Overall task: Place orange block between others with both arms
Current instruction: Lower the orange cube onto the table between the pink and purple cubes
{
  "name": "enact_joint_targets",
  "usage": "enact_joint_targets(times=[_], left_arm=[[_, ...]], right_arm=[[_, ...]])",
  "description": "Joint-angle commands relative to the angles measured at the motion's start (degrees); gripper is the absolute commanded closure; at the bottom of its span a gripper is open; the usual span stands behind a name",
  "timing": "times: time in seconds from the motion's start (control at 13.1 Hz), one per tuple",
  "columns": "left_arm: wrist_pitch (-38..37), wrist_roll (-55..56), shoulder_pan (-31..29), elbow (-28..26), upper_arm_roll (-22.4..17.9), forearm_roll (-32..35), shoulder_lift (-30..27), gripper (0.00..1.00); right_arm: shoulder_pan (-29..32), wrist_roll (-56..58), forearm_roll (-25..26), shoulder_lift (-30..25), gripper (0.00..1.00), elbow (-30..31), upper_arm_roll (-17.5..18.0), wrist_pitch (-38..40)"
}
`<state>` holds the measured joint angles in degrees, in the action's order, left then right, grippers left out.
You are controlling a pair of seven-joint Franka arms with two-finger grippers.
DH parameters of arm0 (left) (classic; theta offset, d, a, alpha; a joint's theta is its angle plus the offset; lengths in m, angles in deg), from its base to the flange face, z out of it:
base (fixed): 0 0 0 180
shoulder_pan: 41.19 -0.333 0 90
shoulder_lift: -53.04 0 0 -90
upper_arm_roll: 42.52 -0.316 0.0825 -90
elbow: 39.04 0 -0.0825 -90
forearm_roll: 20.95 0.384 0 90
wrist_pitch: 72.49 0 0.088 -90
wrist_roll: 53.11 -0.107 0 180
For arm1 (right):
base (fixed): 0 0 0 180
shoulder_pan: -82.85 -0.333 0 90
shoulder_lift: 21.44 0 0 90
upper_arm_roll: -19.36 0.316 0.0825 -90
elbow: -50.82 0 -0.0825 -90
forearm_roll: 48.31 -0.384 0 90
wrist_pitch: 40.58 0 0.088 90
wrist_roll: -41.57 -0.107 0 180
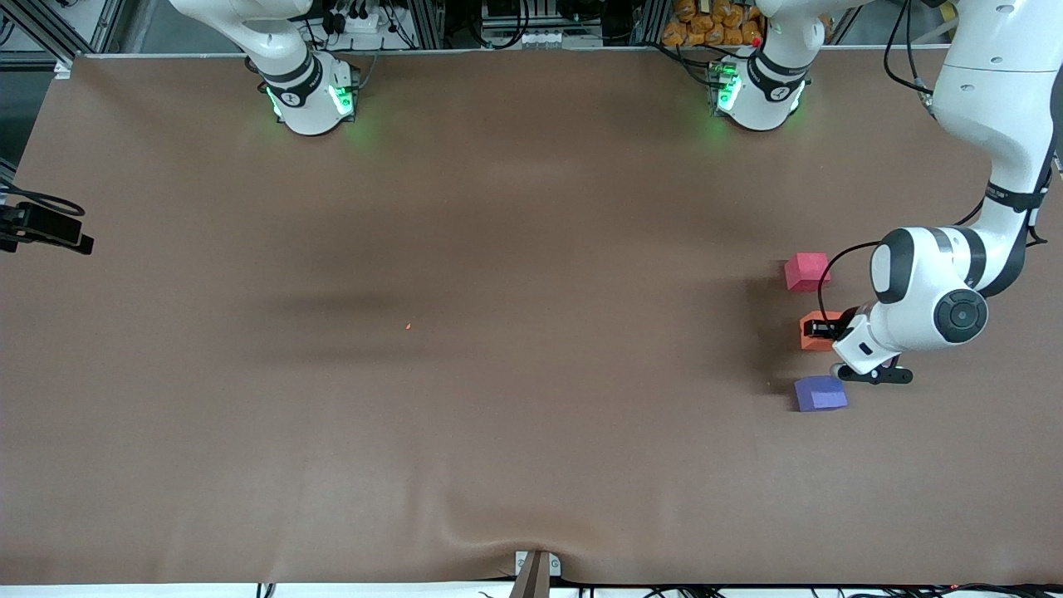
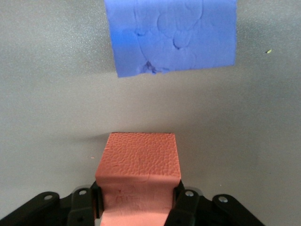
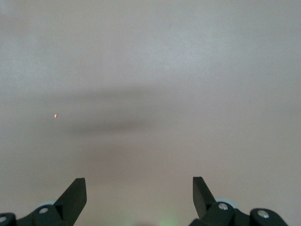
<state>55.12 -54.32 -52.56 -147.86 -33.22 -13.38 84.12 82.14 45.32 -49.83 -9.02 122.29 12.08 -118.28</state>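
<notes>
1. The left gripper (image 1: 824,330) sits at the right side of the front view, its jaws clamped on the orange block (image 1: 814,331); the left wrist view shows the black fingers (image 2: 184,203) pressing both sides of that orange block (image 2: 138,174).
2. The orange block lies between the other two: the pinkish-red cube (image 1: 806,272) is above it in the frame, farther from the front camera, and the purple-blue cube (image 1: 820,393) is below it, nearer the camera.
3. All three cubes form a rough vertical line in the right-hand part of the frame, each apart from the next, toward the left arm's end of the table (image 1: 498,415).
4. In the left wrist view the purple-blue cube (image 2: 171,35) fills the top centre of the picture, clear of the orange one.
5. The right gripper (image 3: 138,190) waits over bare brown table with its jaws spread wide and nothing between them.
6. A tiny orange speck (image 1: 409,325) lies left of centre in the front view, also seen from the right wrist (image 3: 56,115).
</notes>
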Motion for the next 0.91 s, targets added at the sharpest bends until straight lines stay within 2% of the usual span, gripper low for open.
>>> enact_joint_targets(times=[0.0, 0.84], left_arm=[[0.8, 1.5, -0.1, 0.2, 0.4, 1.5, 0.2, 1.00], [0.7, 4.0, 0.5, 0.2, 0.9, 1.4, 0.3, 1.00]], right_arm=[[0.5, -0.8, 0.4, -0.4, 0.00, -0.4, 0.8, 0.8], [0.5, -0.6, 1.0, -0.4, 0.00, -0.4, 0.6, 3.8]])
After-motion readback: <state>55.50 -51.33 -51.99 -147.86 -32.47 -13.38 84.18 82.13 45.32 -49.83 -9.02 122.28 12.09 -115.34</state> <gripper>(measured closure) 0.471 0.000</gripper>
